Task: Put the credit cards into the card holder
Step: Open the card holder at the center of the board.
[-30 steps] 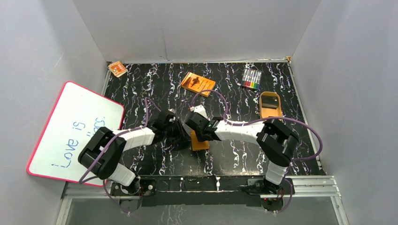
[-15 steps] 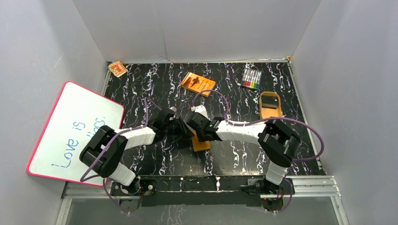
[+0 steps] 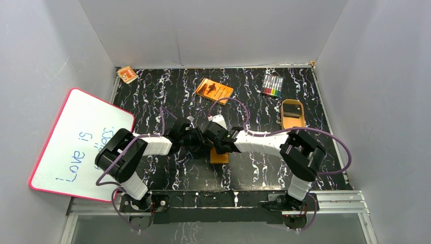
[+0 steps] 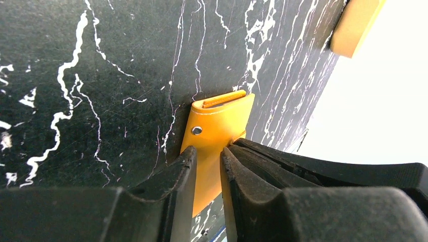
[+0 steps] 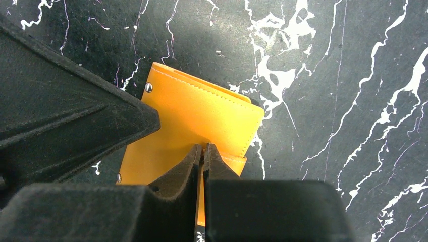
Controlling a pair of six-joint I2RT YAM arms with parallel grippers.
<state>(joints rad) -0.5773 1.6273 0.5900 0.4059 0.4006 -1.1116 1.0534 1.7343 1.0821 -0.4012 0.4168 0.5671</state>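
**Left gripper** (image 4: 207, 155). We see its two fingers drawn to a narrow gap. The orange leather of the card holder (image 4: 218, 117) shows behind that gap, but the holder is not clamped by them.

**Right gripper** (image 5: 203, 147). Its fingers are pressed almost together, with only a thin orange strip of the holder between them. We read this as a pinch on a thin flap around the holder's middle. In the right wrist view the black body of the left gripper covers the holder's left corner, and a snap stud (image 5: 148, 87) shows just past it.

**Containers.** The tan oval tray (image 3: 295, 123) sits near the right edge of the table (image 3: 152, 91). The credit cards (image 3: 290, 109) lie inside it as one dark rectangle, and we cannot tell how many are stacked.

**Edges and room.** The holder lies in the near middle of the table, well apart from both side walls, with marbled surface showing beyond it and to its right. Along the far edge we note an orange book (image 3: 214, 90), a marker pack (image 3: 272, 85) and a small orange packet (image 3: 127, 74). A whiteboard (image 3: 81, 142) overhangs the left edge.

**Relation.** The cards are well apart from both grippers, to the right of them and farther back.
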